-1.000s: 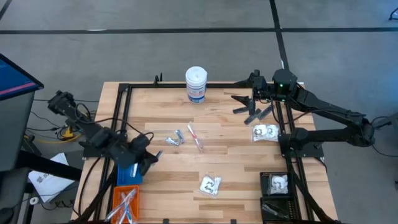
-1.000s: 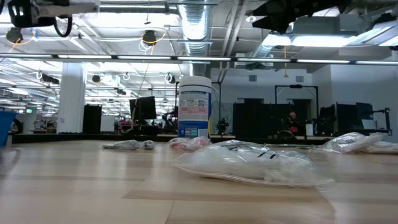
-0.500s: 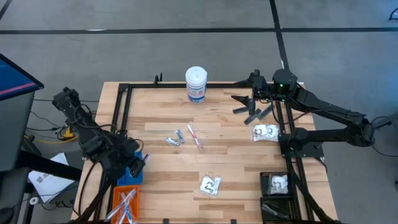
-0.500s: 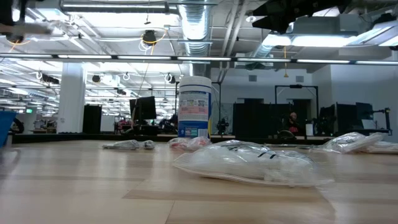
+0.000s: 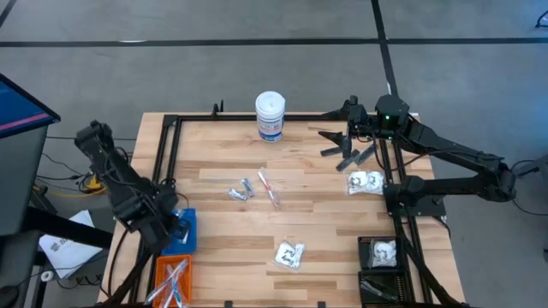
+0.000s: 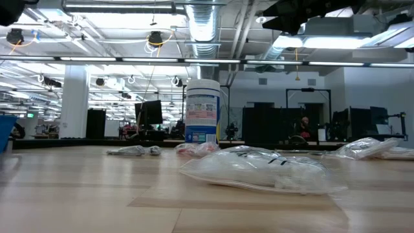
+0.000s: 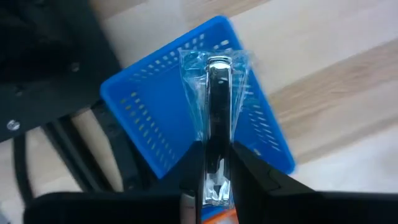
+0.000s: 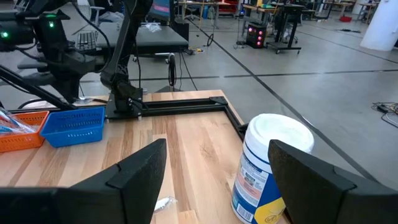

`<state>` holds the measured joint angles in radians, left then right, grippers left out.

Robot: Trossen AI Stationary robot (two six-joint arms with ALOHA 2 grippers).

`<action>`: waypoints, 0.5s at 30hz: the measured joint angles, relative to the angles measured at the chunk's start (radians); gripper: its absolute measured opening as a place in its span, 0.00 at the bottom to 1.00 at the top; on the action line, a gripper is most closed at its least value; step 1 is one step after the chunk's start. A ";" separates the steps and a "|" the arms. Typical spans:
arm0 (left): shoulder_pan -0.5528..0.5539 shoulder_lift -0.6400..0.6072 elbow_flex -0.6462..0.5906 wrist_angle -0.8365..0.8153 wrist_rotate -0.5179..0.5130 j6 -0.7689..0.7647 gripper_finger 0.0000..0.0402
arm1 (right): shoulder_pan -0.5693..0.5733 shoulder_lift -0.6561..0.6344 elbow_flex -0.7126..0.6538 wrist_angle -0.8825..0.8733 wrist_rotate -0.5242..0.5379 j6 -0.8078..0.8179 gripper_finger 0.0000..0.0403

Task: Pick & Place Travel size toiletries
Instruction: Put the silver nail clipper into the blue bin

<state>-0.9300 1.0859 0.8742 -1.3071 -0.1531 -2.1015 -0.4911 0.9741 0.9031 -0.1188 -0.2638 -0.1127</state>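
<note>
left end effector [image 7: 211, 163] pinches a wrapped nail clipper [image 7: 217, 106] above the blue bin [image 7: 149, 124] (lined up for dropping); right end effector [image 8: 214, 165] waits spread.

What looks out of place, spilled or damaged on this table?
Nothing stands out. Loose packets and small tubes lie scattered on the table, as expected mid-sort. The white canister stands upright. The left end effector holds a wrapped metal item above the blue bin.
</note>
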 joint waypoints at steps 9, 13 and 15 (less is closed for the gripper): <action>0.000 0.093 -0.046 0.084 0.101 -0.008 0.11 | 0.000 0.000 0.000 0.000 0.000 0.000 0.69; 0.000 0.143 -0.057 0.134 0.098 -0.024 0.11 | 0.000 0.000 0.000 0.000 0.000 0.000 0.69; 0.003 0.167 -0.058 0.143 0.101 -0.032 0.11 | 0.000 0.000 0.000 0.000 0.000 0.000 0.69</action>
<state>-0.9275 1.2525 0.8162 -1.1643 -0.0521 -2.1338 -0.4911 0.9741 0.9031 -0.1192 -0.2638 -0.1123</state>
